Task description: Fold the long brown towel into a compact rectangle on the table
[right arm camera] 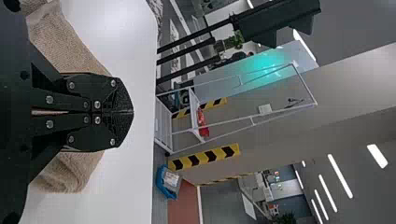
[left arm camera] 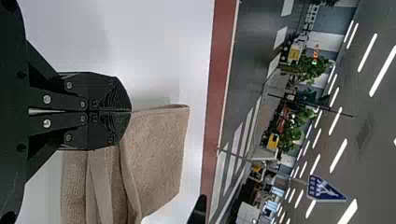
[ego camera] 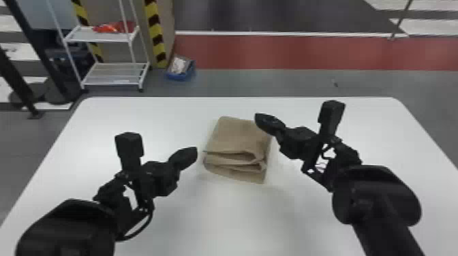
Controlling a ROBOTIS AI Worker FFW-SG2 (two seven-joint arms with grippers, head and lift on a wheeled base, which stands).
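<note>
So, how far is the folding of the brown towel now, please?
It looks nearly done: the towel lies on the table as a compact, layered stack. Nothing seems in hand; the left gripper is shut beside it, the right gripper shut by its far right corner. Remaining, perhaps: evening the loose near folds.

Black arms point(ego camera: 388, 235), rounded forearm shells point(ego camera: 378, 194), looping cable point(ego camera: 143, 227), silver-screwed left end effector point(ego camera: 191, 155), matching right end effector point(ego camera: 260, 119)
</note>
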